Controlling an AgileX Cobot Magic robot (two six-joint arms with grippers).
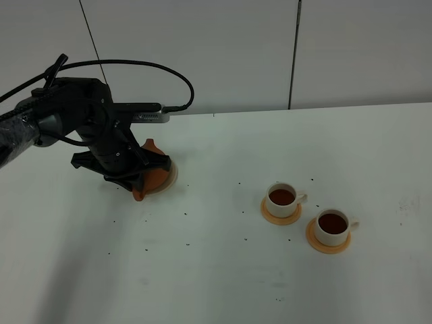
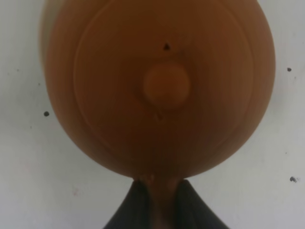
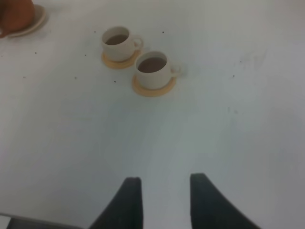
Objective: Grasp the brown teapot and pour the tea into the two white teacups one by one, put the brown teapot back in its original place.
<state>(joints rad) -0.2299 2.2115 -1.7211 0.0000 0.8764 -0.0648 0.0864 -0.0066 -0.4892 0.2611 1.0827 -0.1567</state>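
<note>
The brown teapot (image 1: 156, 175) is at the left of the table, over the pale round saucer (image 1: 173, 177); I cannot tell whether it rests on it. In the left wrist view the teapot (image 2: 162, 90) fills the frame, lid knob up. My left gripper (image 2: 162, 212) is shut on its loop handle, and the arm (image 1: 115, 145) covers most of the pot from above. The two white teacups (image 1: 282, 196) (image 1: 333, 224) stand at the right, each holding dark tea (image 1: 281, 196). My right gripper (image 3: 164, 200) hangs open over bare table, well short of the cups (image 3: 117, 42) (image 3: 152, 70).
Each cup sits on a small orange coaster (image 1: 281, 214) (image 1: 328, 244). Small dark specks dot the white table (image 1: 223, 270). A grey wall runs behind the table's far edge. The teapot (image 3: 14, 14) and saucer (image 3: 37, 24) show at a corner of the right wrist view.
</note>
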